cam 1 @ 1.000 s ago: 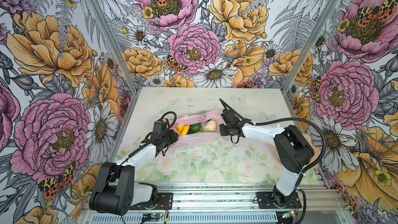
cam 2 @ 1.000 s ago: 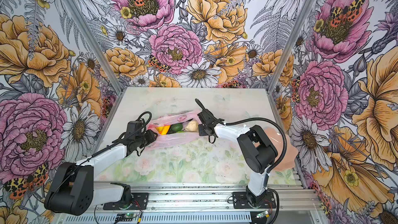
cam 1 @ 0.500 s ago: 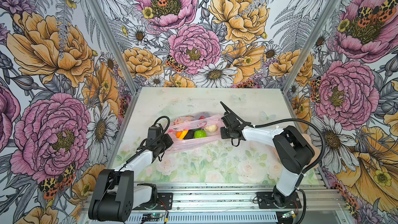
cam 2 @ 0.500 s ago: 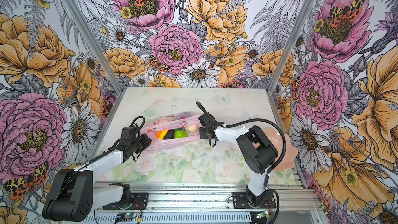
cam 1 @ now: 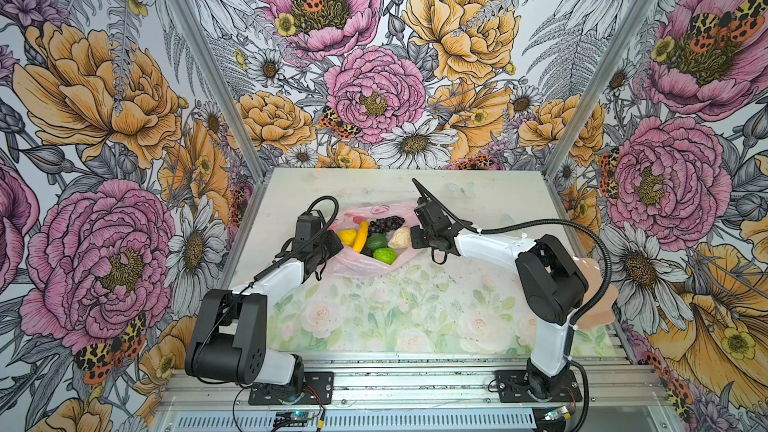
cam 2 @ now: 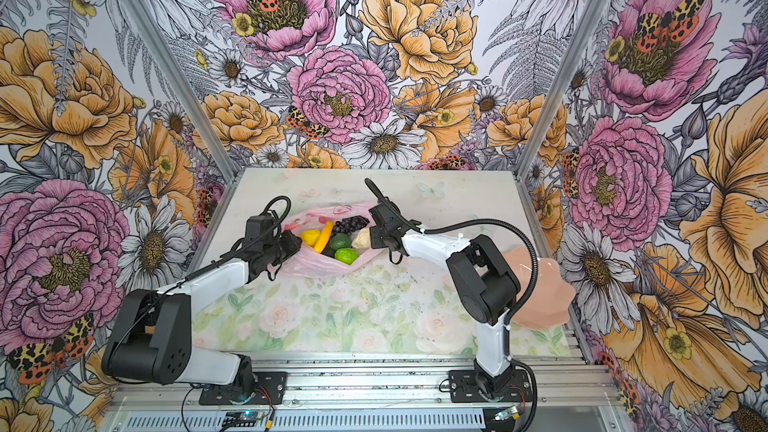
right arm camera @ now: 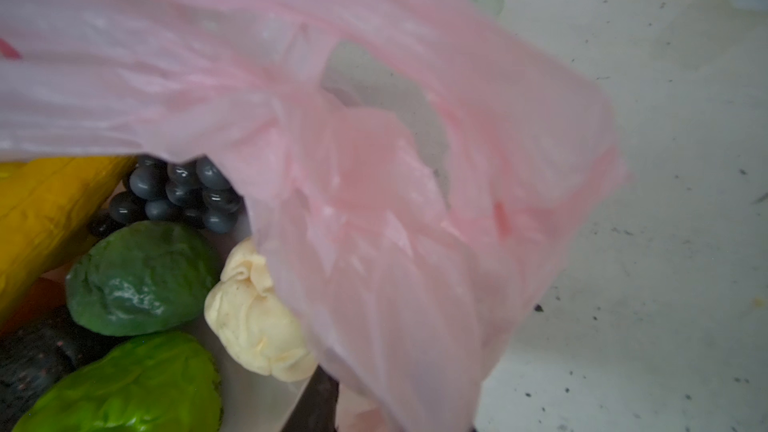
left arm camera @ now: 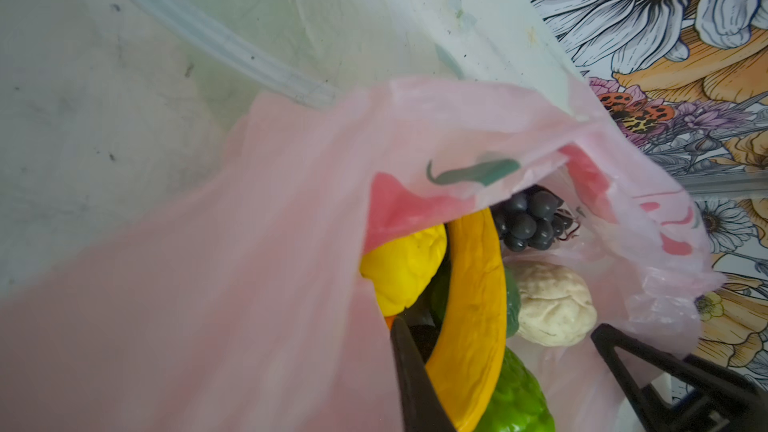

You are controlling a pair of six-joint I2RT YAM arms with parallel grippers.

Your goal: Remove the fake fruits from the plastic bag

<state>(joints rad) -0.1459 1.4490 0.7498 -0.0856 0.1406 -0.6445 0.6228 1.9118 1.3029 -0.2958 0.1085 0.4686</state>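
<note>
The pink plastic bag [cam 1: 358,271] lies mid-table with its mouth spread between my two grippers. Inside show fake fruits: a lemon [cam 1: 347,236], a banana [cam 1: 360,235], grapes [cam 1: 386,224], a dark green piece [cam 1: 376,241], a bright green piece [cam 1: 385,256] and a cream piece [cam 1: 399,238]. My left gripper [cam 1: 334,243] is at the bag's left rim. One of its fingers [left arm camera: 409,371] is inside beside the banana [left arm camera: 473,305], and the other shows near the cream piece. My right gripper [cam 1: 415,235] is at the right rim. One of its fingers [right arm camera: 316,401] shows by the cream piece [right arm camera: 253,326], under blurred film.
A peach wavy-edged dish [cam 2: 544,292] sits at the table's right edge behind the right arm. Flowered walls close in the back and both sides. A metal rail runs along the front.
My left gripper drew back toward the front, then came forward again to the bag's left rim. The bag mouth now gapes wider, showing the grapes and lemon. The right gripper has shifted too, and risen slightly.
</note>
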